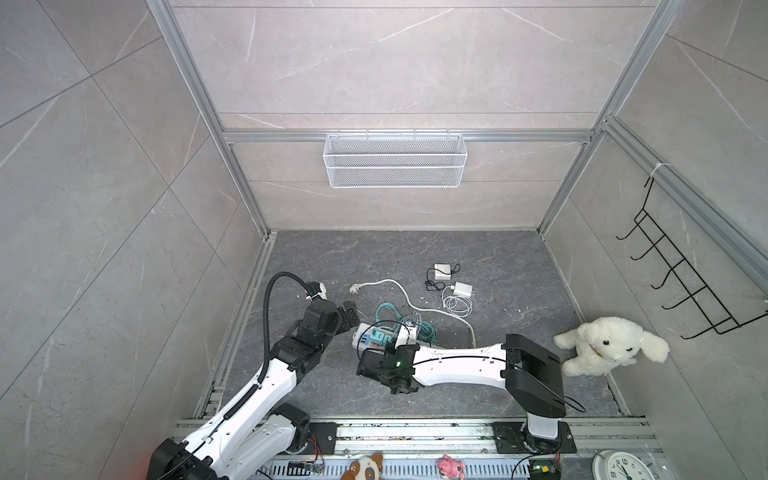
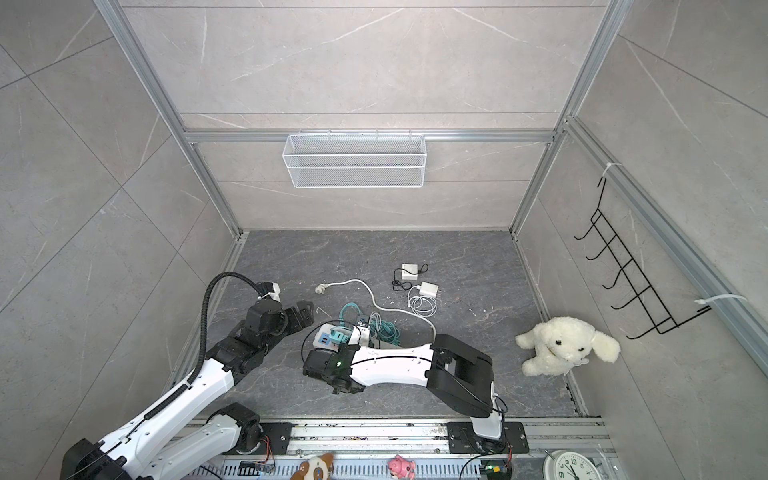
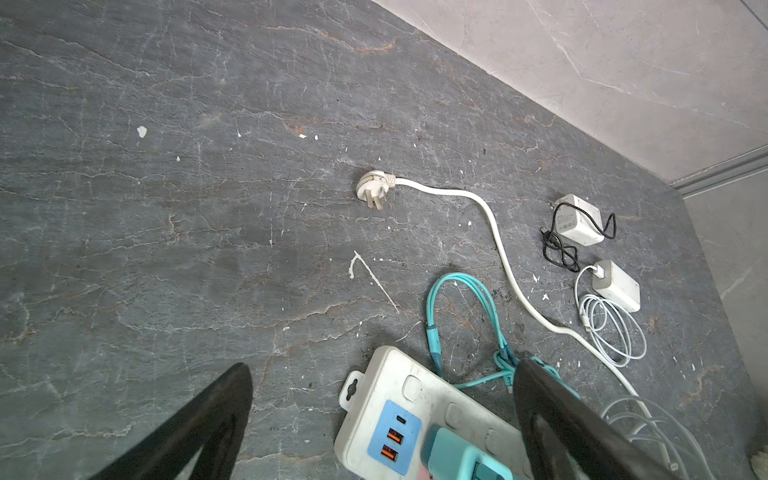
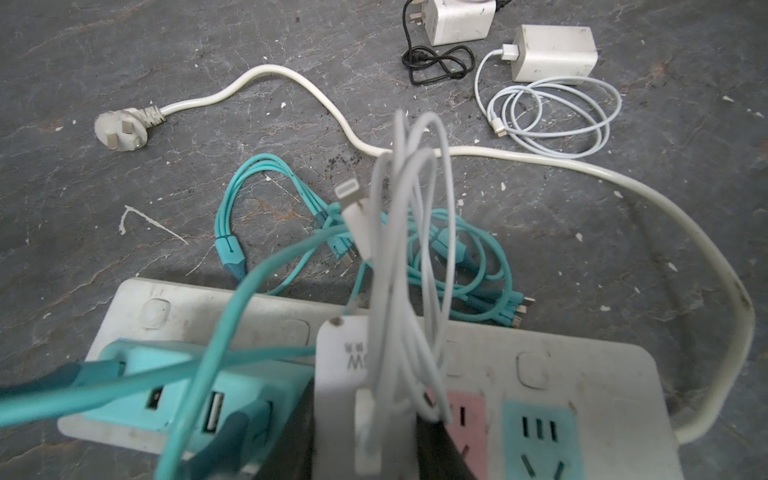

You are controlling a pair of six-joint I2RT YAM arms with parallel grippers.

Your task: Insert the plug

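Note:
A white power strip [image 1: 360, 337] [image 4: 602, 374] lies on the dark floor in both top views. My right gripper [image 4: 365, 432] [image 1: 395, 345] is shut on a white charger plug [image 4: 340, 374] with a white cable looped over it. It holds the plug upright just above the strip, next to a pink socket [image 4: 469, 415]. A teal charger [image 4: 174, 399] [image 3: 453, 453] sits plugged in beside it. My left gripper [image 3: 382, 386] [image 1: 351, 316] stands open over the strip's USB end [image 3: 374, 415], with nothing between its fingers. The held plug's prongs are hidden.
The strip's own white plug [image 3: 372, 191] and cord lie loose on the floor. Two white chargers [image 1: 442, 272] [image 1: 462, 289] with cables lie behind. A teal cable coil [image 4: 457, 257] lies beside the strip. A plush dog [image 1: 611, 345] sits at the right wall.

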